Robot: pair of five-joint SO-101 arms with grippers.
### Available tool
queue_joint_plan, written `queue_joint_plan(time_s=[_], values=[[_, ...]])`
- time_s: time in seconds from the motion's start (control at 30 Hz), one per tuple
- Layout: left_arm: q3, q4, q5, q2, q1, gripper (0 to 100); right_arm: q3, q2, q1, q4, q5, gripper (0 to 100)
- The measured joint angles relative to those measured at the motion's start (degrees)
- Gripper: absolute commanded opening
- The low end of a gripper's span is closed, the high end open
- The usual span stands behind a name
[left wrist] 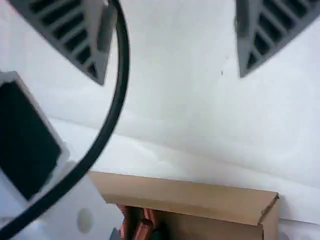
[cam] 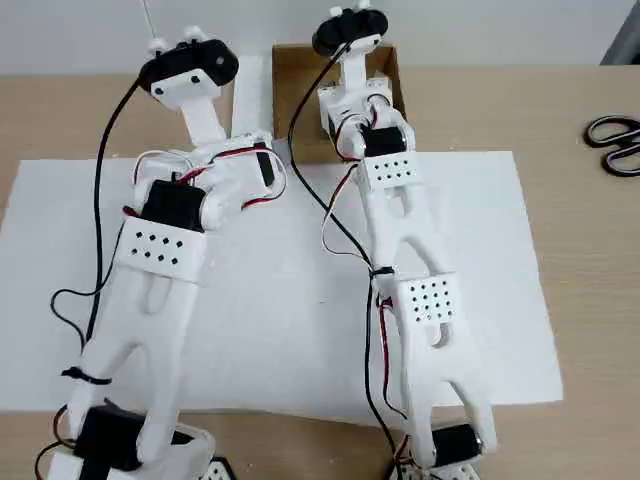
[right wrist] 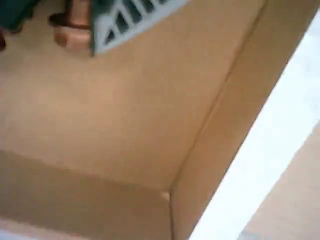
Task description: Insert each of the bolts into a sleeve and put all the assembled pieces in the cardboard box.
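The cardboard box [cam: 385, 75] stands at the table's far edge, and my right gripper [cam: 345, 60] hangs down into it. In the right wrist view an orange bolt piece [right wrist: 70, 27] shows right beside the gripper's grey tip over the box floor [right wrist: 125, 115], with something teal [right wrist: 15, 12] next to it. I cannot tell whether it is held. My left gripper [left wrist: 170, 77] is raised left of the box, open, with nothing between its grey fingers [left wrist: 75, 35]. Below it the box wall [left wrist: 200, 200] shows, with orange pieces [left wrist: 142, 225] inside.
A white sheet [cam: 270, 310] covers the middle of the wooden table under both arms. Black scissors [cam: 615, 145] lie at the far right. The right arm's white body and black cable [left wrist: 117, 90] cross close in front of the left wrist camera.
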Motion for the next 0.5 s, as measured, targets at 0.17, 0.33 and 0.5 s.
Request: queue_joint_plan(time_s=[0.17,0.33,0.5], values=[[0.00,0.00,0.00,0.00,0.00,16,-1.67,0.00,0.00,1.14,0.00,27.0],[0.00,0.00,0.00,0.00,0.00,16,-11.08,0.00,-0.62,12.40,0.00,27.0],[0.00,0.00,0.00,0.00,0.00,16,-18.02,0.00,-1.05,23.65,0.00,27.0]])
